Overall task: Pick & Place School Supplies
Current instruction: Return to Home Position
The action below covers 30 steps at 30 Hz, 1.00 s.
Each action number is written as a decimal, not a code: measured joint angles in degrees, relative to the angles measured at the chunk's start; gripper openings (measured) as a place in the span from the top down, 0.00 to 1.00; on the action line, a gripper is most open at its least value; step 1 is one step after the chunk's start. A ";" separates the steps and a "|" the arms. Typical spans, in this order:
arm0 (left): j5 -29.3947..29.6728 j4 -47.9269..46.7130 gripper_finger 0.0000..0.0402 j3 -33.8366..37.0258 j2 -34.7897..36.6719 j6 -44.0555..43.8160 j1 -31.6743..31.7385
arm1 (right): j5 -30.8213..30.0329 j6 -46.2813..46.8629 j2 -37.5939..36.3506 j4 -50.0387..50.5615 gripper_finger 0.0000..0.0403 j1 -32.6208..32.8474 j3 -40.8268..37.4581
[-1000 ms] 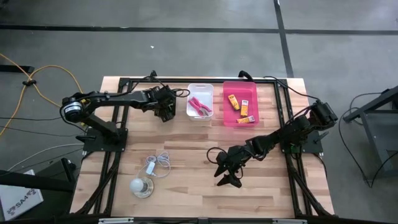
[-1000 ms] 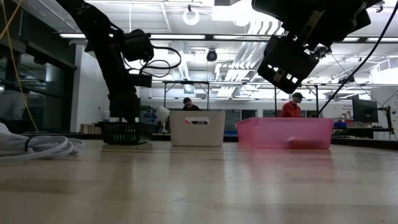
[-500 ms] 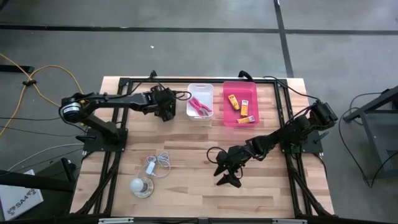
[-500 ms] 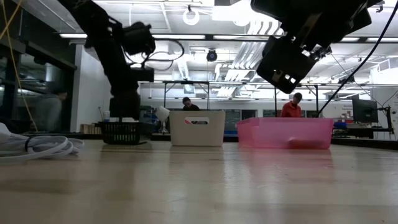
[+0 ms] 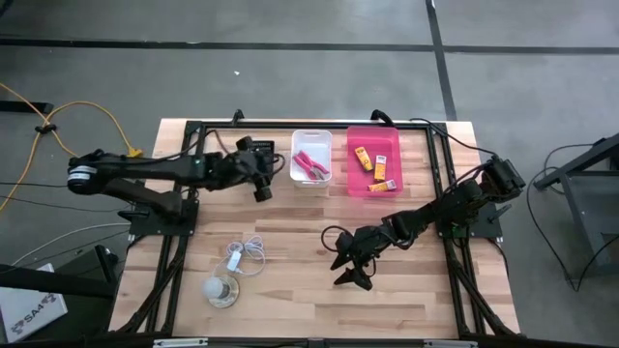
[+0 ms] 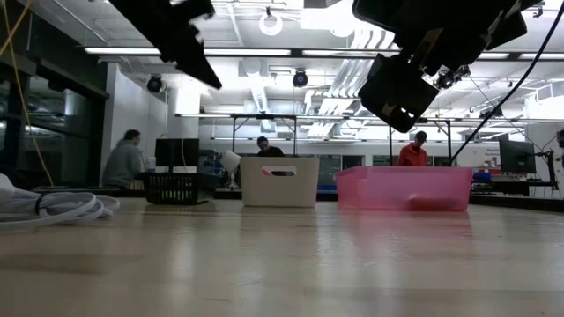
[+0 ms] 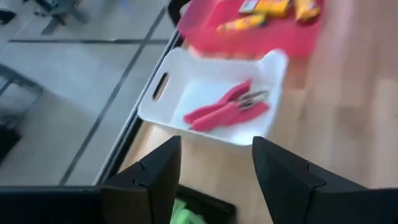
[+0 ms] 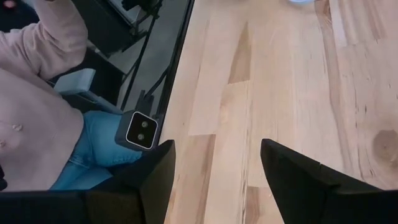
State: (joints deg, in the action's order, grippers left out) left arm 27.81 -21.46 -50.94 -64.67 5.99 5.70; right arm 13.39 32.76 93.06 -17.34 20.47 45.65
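Green pieces cut off, black bin — blurred

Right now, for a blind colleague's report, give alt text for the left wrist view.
A white bin holds pink-handled tools, with a pink bin of yellow-orange packets just beyond it; the left gripper is open in front.

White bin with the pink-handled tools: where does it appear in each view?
High view: white bin, upper centre of the table.
Low view: white bin, centre.
Left wrist view: white bin, centre, pink-handled tools inside.
Right wrist view: absent.
Shared landmark: pink bin beside it.
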 joint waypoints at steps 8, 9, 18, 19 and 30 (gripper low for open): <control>-0.28 -1.41 0.53 0.00 2.52 -6.71 -5.65 | -3.02 -0.40 0.00 -0.03 0.44 0.15 0.00; -0.29 -1.40 0.53 0.00 2.51 -7.56 -6.17 | -3.01 -1.19 0.00 -0.04 0.44 0.15 0.00; -0.46 -0.70 0.53 0.00 2.31 -19.14 -10.89 | -2.96 -2.42 0.00 -6.65 0.44 -1.46 -0.07; -0.60 -0.82 0.53 0.00 2.30 -19.51 -11.39 | -2.32 -3.07 -0.03 -9.25 0.44 -1.86 -0.07; -7.30 -9.77 0.53 0.17 6.48 -22.42 -16.18 | 6.49 -4.79 -9.92 -33.84 0.44 -11.16 -16.66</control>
State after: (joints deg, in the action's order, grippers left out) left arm 20.51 -31.23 -50.76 -58.19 -16.43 -10.48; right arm 19.88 27.97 83.14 -51.19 9.31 28.99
